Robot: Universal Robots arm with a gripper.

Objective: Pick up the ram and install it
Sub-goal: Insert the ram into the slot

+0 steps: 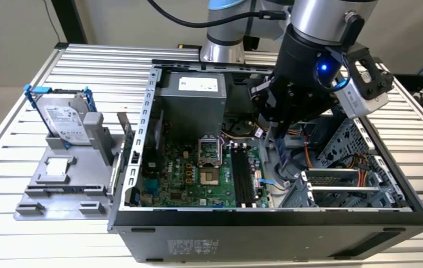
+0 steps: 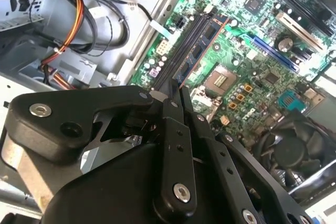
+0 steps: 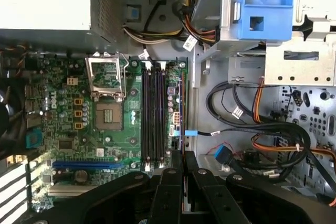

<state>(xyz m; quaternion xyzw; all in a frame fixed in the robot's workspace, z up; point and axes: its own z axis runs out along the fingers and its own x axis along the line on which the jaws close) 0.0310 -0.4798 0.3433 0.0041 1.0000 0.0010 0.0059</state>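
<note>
The gripper [image 1: 275, 133] hangs down inside the open computer case [image 1: 271, 223], which lies on its side on a slatted metal table [image 1: 3, 184]. Its jaws are drawn almost fully together, with just a thin gap between them, and that gap is taken up by the ram [image 2: 202, 43]. In both wrist views the black fingers [image 3: 168, 192] meet at a narrow point around the near end of the stick, pinching its two flat faces. In the second wrist view the ram runs away from the gripper [image 2: 176, 95] as a long dark blue strip with black chips along its face. In the first wrist view it is edge-on, a thin dark line [image 3: 182, 119] running straight out from the fingertips [image 3: 182, 157]. There the stick lies parallel to the long black memory slots [image 3: 155, 114] and just beside them, lined up with the outer edge of the green motherboard [image 3: 131, 145] rather than with a slot — whether it touches the board I cannot tell. In the exterior view the gripper stands to the exterior view's right of the slots [image 1: 242, 176], near the board's edge and close to a bundle of black and orange cables [image 3: 262, 140]. The open processor socket [image 3: 108, 114] sits on the far side of the slots from the ram. Well apart from the case, at the exterior view's left, a silver hard drive [image 1: 66, 120] stands upright in a grey holder.
</note>
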